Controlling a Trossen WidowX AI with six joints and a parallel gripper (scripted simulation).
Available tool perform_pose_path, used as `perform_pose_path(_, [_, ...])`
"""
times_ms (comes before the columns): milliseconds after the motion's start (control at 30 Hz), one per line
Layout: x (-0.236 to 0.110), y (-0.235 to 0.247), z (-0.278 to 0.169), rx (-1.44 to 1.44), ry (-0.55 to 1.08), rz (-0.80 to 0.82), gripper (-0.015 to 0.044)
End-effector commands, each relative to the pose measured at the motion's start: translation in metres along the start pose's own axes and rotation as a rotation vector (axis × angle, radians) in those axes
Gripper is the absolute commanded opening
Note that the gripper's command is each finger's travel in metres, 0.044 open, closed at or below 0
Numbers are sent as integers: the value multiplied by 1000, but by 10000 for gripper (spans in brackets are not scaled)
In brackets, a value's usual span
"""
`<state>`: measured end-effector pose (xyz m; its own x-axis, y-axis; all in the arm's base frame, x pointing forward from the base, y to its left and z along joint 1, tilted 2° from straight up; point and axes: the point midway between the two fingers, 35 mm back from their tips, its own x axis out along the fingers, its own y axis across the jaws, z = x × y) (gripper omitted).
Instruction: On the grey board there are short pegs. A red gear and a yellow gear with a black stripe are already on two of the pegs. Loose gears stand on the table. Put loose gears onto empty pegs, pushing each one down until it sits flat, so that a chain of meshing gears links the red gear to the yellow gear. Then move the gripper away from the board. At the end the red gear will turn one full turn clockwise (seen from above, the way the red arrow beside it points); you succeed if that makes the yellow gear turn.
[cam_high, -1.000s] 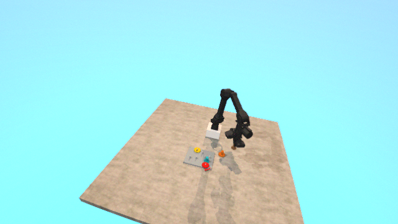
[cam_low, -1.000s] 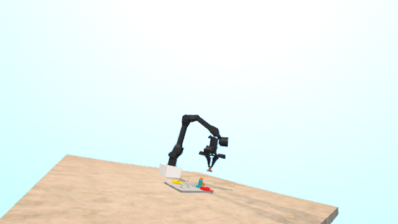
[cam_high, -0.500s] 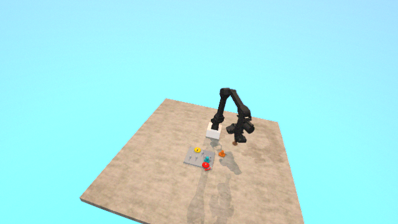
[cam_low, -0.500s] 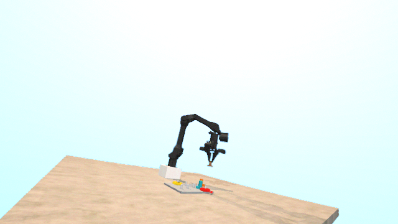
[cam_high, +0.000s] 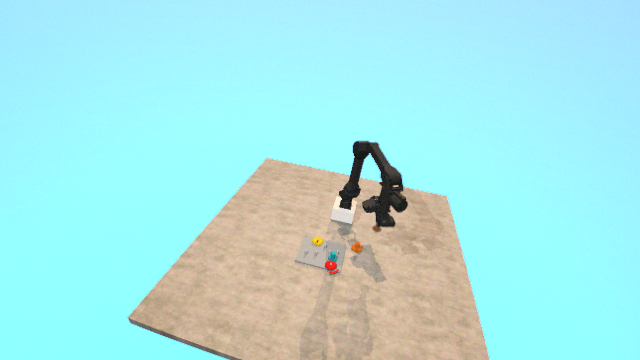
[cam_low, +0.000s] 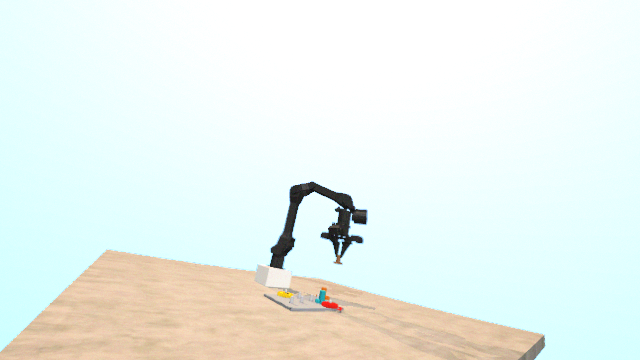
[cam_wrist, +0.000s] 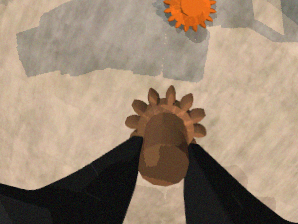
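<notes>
My gripper (cam_low: 339, 254) (cam_wrist: 164, 149) is shut on the handle of a brown gear (cam_high: 377, 228) (cam_low: 338, 261) (cam_wrist: 165, 120) and holds it high above the table, teeth downward. The grey board (cam_high: 301, 259) (cam_low: 306, 309) carries short pegs. The yellow gear (cam_high: 317, 241) (cam_low: 285, 294) is on its back side. The red gear (cam_high: 330, 265) (cam_low: 330, 305) is at the opposite edge. A teal gear (cam_high: 333, 256) (cam_low: 322, 296) with a tall handle is on the board beside the red gear; whether it sits flat is too small to tell. An orange gear (cam_high: 357, 247) (cam_wrist: 192, 10) stands on the table beside the board.
The white base block (cam_high: 343, 214) (cam_low: 273, 276) of the arm stands behind the board. The red arrow (cam_high: 334, 272) (cam_low: 340, 309) lies beside the red gear. The orange gear stands between the board and the table area below my gripper. Arm shadows fall across the table (cam_high: 225, 280) (cam_low: 175, 310).
</notes>
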<state>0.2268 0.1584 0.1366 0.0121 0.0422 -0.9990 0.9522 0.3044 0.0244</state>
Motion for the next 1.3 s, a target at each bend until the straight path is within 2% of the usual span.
perform_pose_path(0, [4, 4, 7, -2, 2, -1, 0])
perform_pose_path(1267, [34, 27, 84, -14, -5, -8, 0])
